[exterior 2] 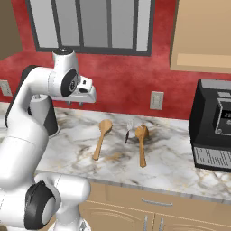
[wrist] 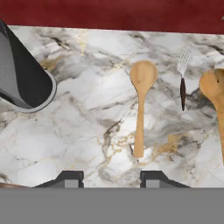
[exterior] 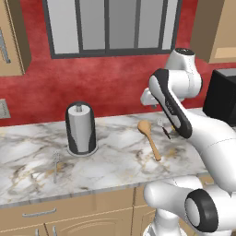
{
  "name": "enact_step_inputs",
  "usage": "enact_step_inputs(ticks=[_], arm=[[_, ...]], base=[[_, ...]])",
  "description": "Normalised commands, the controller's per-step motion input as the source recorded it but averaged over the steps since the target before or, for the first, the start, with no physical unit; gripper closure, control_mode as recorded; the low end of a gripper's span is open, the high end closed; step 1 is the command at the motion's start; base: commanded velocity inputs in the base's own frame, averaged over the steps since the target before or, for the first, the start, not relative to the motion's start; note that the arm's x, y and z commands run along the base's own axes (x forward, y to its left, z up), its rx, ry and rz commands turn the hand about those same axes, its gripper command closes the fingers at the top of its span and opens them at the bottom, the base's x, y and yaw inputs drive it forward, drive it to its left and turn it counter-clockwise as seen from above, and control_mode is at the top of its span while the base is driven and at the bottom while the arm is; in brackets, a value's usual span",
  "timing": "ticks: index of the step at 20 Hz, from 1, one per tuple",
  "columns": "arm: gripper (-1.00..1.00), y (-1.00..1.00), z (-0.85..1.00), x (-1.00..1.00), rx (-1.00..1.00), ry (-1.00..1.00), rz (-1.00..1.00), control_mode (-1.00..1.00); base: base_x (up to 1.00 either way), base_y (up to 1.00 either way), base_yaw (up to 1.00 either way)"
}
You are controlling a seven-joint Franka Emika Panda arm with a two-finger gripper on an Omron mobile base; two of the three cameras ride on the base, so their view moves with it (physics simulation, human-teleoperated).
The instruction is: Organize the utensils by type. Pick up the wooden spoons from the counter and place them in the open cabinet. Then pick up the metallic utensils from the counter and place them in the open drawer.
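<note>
Two tan wooden spoons lie on the marble counter (exterior 2: 171, 167). One wooden spoon (wrist: 141, 109) (exterior 2: 101, 137) (exterior: 150, 138) points its handle toward my fingertips. The other spoon (wrist: 213, 89) (exterior 2: 142, 144) lies to its right. Between them is a small silver fork with a dark handle (wrist: 183, 78) (exterior 2: 130, 131). Another thin metal fork (exterior: 55, 166) lies far left on the counter. My gripper (wrist: 111, 179) (exterior 2: 74, 103) hovers above the counter, open, with nothing between its fingers. A light wood wall cabinet (exterior 2: 203, 36) hangs at the upper right, seemingly open. The open drawer is out of view.
A dark paper-towel holder (exterior: 80, 129) (wrist: 22, 78) stands left of the spoons. A black coffee machine (exterior 2: 212, 131) sits at the right end of the counter. A window (exterior: 110, 25) and a red wall are behind. Base cabinets with silver handles (exterior 2: 155, 203) run below the counter edge.
</note>
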Motion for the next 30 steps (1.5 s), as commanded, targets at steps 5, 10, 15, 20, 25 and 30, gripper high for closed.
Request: enact_step_inputs(ticks=[5,10,15,20,25,30], arm=[[-1.0,0.0,-0.07,-0.11,-0.01,0.0,0.0,-1.0],[-1.0,0.0,-0.31,-0.15,-0.07,0.0,0.0,-1.0],[-1.0,-0.06,-0.48,0.0,-0.09,0.01,0.0,-1.0],[-1.0,-0.16,-0.56,0.22,-0.09,0.09,0.0,-1.0],[-1.0,-0.17,-0.6,0.34,0.0,0.22,0.0,-1.0],[-1.0,-0.17,-0.61,0.44,0.0,0.22,0.0,-1.0]], base=[[0.0,0.0,0.0],[0.0,0.0,0.0],[0.0,0.0,0.0],[0.0,0.0,0.0],[0.0,0.0,0.0],[0.0,0.0,0.0]])
